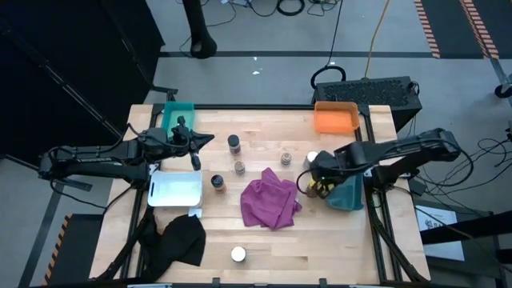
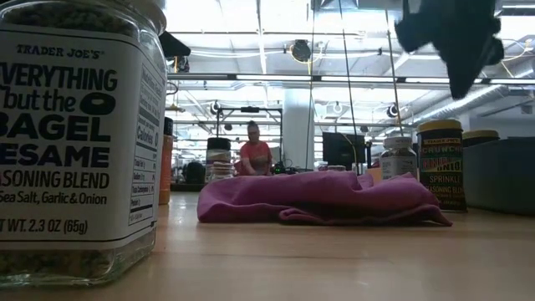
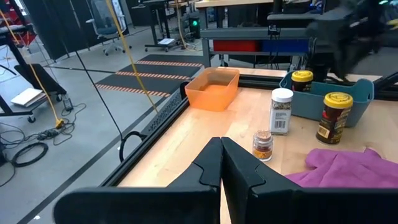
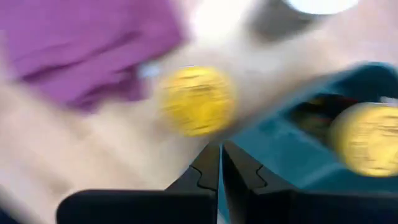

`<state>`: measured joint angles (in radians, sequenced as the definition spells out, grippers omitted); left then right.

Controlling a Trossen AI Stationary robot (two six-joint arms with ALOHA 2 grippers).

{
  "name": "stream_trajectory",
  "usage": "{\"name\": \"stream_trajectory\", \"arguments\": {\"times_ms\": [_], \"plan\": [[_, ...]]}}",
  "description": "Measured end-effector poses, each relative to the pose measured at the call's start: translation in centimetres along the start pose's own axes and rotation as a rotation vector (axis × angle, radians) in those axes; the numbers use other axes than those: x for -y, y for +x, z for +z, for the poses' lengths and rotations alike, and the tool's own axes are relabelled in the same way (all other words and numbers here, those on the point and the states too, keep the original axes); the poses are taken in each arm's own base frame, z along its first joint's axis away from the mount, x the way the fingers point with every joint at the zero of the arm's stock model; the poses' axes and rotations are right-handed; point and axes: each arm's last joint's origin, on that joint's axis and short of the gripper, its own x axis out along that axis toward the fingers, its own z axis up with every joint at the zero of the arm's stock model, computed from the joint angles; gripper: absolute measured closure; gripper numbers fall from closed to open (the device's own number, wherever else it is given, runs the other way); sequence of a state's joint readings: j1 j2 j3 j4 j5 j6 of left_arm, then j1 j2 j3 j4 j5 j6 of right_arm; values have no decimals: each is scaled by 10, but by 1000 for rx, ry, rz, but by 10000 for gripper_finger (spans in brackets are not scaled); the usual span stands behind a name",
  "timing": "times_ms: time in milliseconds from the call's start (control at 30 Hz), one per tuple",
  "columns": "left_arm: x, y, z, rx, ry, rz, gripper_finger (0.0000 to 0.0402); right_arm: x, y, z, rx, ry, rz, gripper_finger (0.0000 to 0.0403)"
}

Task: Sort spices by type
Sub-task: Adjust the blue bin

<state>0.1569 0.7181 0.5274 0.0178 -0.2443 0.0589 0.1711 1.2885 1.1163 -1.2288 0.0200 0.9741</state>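
Two yellow-lidded jars (image 3: pixel 336 117) grouped at teal tray (image 1: pixel 349 194), one inside, one just beside; sorting by lid colour, probably. Right end effector (image 1: pixel 314 182) above the outside jar, fingers together, holding nothing. Left end effector (image 1: pixel 194 146) near green tray (image 1: pixel 178 112), likewise closed, idle. Six other jars loose on counter (image 1: pixel 336 240) around magenta cloth (image 1: pixel 270 204).

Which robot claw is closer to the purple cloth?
The right claw. It hangs just past the cloth's right edge, by the blue tray. The left claw sits farther off, up and left of the cloth, near the green tray.
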Motion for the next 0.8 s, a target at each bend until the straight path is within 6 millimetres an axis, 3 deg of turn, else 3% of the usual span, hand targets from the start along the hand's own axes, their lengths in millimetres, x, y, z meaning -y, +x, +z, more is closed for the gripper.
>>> {"name": "stream_trajectory", "arguments": {"times_ms": [133, 300, 600, 800], "plan": [[0, 0, 0, 1, 0, 0, 394, -10, -3, -15, -203, -27, 149, 403], [0, 0, -1, -6, 2, -1, 394, -23, 6, -43, -408, 32, 179, 403], [0, 0, -3, -34, 9, -2, 394, -17, 35, -92, -534, 117, -38, 403], [0, 0, -3, -33, 9, -2, 394, -1, 53, -104, -518, 115, -177, 403]]}}
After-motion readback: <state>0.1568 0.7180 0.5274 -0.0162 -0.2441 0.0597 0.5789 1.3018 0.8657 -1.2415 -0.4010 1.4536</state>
